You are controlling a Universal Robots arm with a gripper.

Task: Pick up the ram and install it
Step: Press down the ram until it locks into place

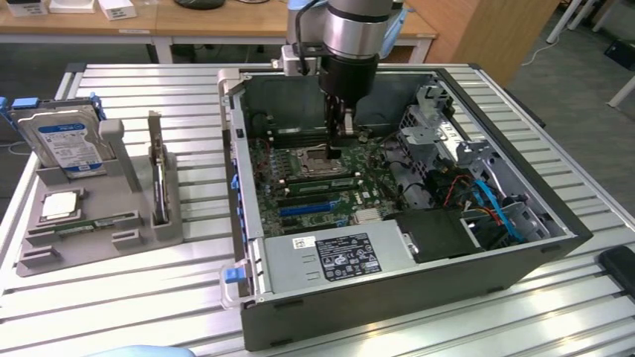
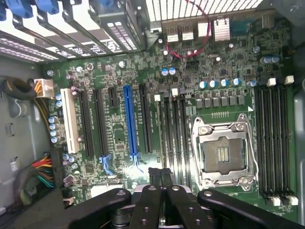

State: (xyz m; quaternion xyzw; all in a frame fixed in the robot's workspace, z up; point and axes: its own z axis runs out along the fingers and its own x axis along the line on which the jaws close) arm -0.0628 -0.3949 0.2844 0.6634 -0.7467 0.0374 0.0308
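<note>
Your gripper (image 1: 337, 149) is down inside the open computer case (image 1: 397, 305), with the fingers (image 2: 155, 175) pressed together and nothing visibly between them. They hover low over the motherboard, at the right end of the bank of memory slots (image 2: 174, 133) that runs just near of the empty processor socket (image 2: 224, 152).

The ram (image 1: 94, 223), as far as I can judge, is the thin green stick standing in the memory slot under your fingers. So I read the pick-up as done, though I can't tell whether the stick is fully seated in its slot.

A grasp calls for fingers apart, and seating calls for the stick square to its slot.

Mind the neighbours in the grey holder on the tabletop: the upright hard drive (image 1: 68, 141) at the far end, the tall expansion card (image 1: 156, 163) standing at the right edge, and the square processor chip (image 1: 59, 204) just beside the other green stick. Inside the case, the walls, the power supply (image 1: 337, 256) and the orange and blue cables (image 1: 491, 208) crowd the arm's path.
</note>
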